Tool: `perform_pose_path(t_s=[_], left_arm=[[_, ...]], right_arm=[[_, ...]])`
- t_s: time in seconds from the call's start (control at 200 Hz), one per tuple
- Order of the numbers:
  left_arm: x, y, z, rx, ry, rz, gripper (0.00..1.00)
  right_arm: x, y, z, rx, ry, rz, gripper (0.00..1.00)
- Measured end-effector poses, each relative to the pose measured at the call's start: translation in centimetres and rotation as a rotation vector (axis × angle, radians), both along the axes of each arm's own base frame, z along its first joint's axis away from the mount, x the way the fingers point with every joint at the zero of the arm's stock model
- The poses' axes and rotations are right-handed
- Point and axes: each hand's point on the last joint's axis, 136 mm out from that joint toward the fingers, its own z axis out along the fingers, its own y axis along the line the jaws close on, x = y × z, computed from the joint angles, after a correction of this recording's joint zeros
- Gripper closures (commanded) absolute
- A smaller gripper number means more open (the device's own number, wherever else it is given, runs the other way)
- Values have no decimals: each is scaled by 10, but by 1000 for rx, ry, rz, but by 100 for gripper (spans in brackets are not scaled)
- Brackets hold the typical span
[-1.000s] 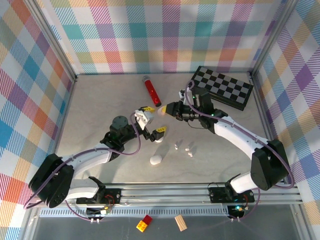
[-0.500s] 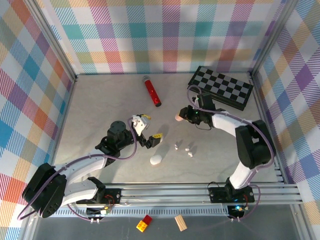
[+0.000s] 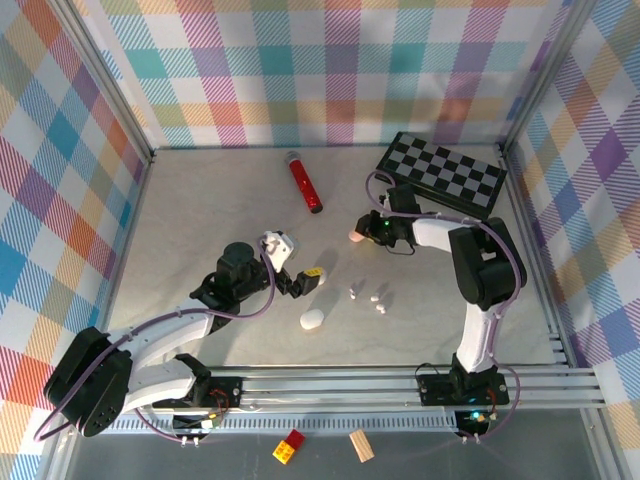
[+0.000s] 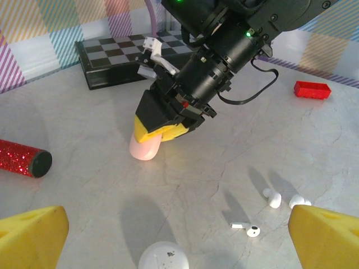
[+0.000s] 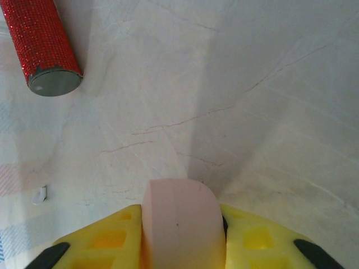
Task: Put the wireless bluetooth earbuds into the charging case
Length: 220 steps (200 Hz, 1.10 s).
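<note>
Right jaws clamped on pink charging case, yellow pads pressed to both its sides, case end touching surface just right of centre. Left jaws spread wide apart, holding nothing, hovering left of centre. Three wireless bluetooth earbuds lie loose on surface between arms, near each other. White case near them, toward the arm bases. Red glitter tube and chessboard farther back.
</note>
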Motion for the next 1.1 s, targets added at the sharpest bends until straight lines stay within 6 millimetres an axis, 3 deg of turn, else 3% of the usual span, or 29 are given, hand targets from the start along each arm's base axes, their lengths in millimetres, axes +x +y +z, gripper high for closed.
perform_pose_path(t_s=[0.14, 0.305, 0.445, 0.575, 0.79, 1.1], left_arm=[[2, 5, -6, 12, 33, 38, 0], [11, 10, -13, 28, 94, 110, 0], [24, 11, -15, 58, 154, 173, 1], [36, 7, -25, 131, 235, 229, 1], [50, -1, -61, 334, 430, 342, 2], [42, -13, -103, 610, 524, 347, 7]], right_arm=[[1, -6, -2, -40, -13, -5, 38], [-3, -27, 11, -128, -37, -40, 23], [-9, -44, 43, -188, -115, -64, 21], [-25, -54, 59, -209, -149, -72, 20], [-48, -65, 53, -242, -128, -65, 20], [-52, -66, 50, -250, -115, -59, 19]])
